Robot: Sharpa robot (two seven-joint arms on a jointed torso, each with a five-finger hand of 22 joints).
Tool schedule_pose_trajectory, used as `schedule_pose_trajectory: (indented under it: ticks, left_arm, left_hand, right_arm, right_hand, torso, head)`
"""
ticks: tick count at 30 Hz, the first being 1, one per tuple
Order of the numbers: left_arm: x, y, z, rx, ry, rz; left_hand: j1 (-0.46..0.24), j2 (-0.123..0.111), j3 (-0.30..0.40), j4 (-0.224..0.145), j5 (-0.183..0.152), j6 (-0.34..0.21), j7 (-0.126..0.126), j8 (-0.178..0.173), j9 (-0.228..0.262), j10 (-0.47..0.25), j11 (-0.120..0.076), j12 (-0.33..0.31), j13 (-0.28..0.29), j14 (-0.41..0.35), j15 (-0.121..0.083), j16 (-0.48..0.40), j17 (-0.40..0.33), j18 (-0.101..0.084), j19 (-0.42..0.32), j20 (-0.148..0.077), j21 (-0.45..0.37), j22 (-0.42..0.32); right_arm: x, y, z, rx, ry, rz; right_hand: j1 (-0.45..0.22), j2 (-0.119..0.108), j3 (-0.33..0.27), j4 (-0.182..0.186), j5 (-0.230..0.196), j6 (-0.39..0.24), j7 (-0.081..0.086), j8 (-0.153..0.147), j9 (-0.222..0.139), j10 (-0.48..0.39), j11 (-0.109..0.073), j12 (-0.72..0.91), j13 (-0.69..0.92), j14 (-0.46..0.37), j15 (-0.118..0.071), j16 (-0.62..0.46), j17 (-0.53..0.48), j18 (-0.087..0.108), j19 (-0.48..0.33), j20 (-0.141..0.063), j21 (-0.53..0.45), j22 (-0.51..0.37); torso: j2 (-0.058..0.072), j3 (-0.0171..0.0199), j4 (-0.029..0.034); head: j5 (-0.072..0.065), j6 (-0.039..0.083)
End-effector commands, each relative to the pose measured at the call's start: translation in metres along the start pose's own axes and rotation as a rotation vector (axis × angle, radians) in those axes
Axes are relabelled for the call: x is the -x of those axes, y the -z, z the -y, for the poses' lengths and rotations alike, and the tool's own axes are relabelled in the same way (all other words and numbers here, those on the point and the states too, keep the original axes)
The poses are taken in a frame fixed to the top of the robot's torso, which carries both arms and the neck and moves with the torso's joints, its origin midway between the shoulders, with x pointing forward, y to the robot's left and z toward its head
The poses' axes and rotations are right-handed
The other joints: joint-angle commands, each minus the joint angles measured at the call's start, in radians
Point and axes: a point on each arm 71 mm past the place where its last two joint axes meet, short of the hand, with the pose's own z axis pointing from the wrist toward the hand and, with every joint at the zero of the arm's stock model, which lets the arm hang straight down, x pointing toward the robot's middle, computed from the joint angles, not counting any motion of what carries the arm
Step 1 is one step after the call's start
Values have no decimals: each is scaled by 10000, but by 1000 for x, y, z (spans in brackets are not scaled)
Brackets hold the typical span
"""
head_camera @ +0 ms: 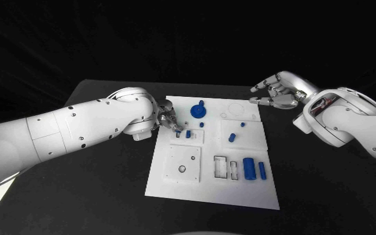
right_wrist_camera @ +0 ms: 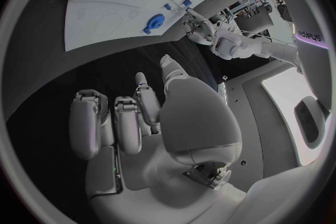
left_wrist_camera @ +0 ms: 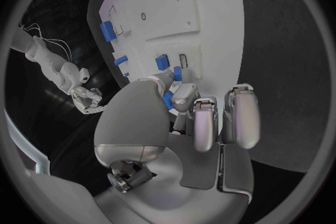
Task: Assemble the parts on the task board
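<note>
Our left hand (head_camera: 166,119) pinches a small blue part (left_wrist_camera: 168,99) over the task board (head_camera: 196,189), our right hand (head_camera: 276,94) hovering loosely spread and empty; the part looks light, rigid and slippery, best gripped by its sides.

The board (head_camera: 176,191), at centre frame in the head view, looks like matt white plastic, smooth, with shallow recesses and raised square plates. The blue parts on it, such as the cylinder (head_camera: 248,168) at lower right, look like smooth plastic with a slight sheen. The surface (head_camera: 94,191) is matt black and even. Both arms have glossy white plastic shells dotted with small dark screws. The left hand (head_camera: 166,118) and right hand (head_camera: 276,93) look like brushed silver metal, with smooth pale-grey pads (left_wrist_camera: 241,117).
</note>
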Motion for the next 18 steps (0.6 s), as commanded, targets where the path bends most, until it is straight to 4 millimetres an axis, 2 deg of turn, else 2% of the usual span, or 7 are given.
schedule_pose_trajectory:
  ticks: [1, 18]
  left_arm:
    - [-1, 1, 1, 78, -457, 223]
    - [-7, 2, -1, 297, -1099, -393]
  left_hand:
    - [16, -127, 1238, -1173, -34, 21, -108, 35, 2, 58, -6, 60, 14, 1053, -17, 31, 2635, 63, 444, 39, 36, 596]
    - [28, -244, 1383, -1281, -29, 57, -118, 28, -15, 81, -19, 61, 13, 1053, -30, 31, 2635, 52, 461, 26, 72, 650]
  right_arm:
    - [-1, 0, 0, -4, -35, -129]
    - [-1, 1, 0, -6, -38, -120]
  right_hand:
    - [0, 58, -24, 15, 27, 44, -36, 54, -5, -79, -13, -42, 232, 914, 29, -38, 2033, 136, -72, -15, -54, -15]
    - [0, 58, -24, 15, 27, 44, -36, 54, -5, -79, -13, -42, 232, 914, 29, -38, 2033, 136, -72, -15, -54, -15]
  torso:
    - [13, 4, 9]
    - [10, 9, -3]
  head:
    - [14, -38]
    - [34, -173]
